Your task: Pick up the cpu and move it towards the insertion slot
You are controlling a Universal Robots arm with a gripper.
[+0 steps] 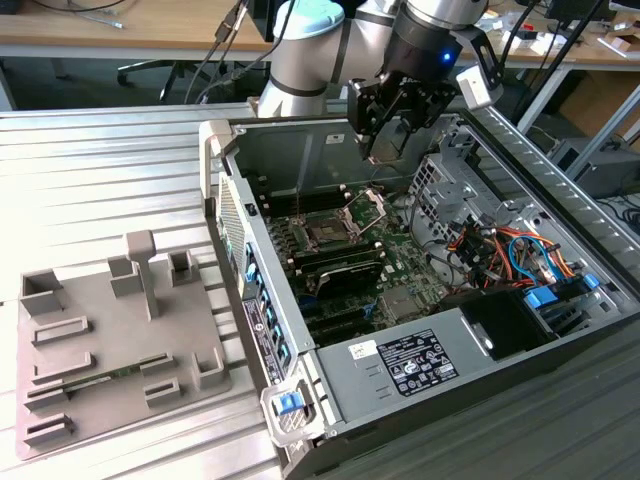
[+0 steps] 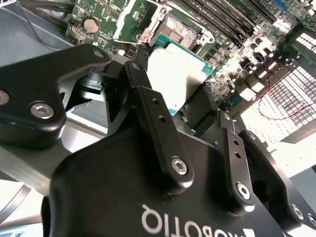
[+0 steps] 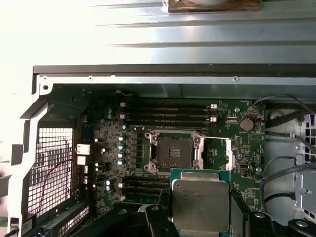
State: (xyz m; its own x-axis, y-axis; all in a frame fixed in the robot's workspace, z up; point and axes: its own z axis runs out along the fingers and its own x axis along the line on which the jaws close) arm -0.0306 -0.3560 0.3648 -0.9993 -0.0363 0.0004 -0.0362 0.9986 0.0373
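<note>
Cpu in gripper above case

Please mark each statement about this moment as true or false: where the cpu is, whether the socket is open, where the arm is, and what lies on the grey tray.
1. The gripper holds the cpu between its fingers. True.
2. The cpu is already seated in the insertion slot. False: in the first wrist view the socket is bare and the chip is apart from it.
3. The slot's bracket stands open. True.
4. The gripper hangs over the grey tray. False: in the exterior view it is above the open computer case.
5. A cpu lies on the grey tray. False: none shows there.
</note>
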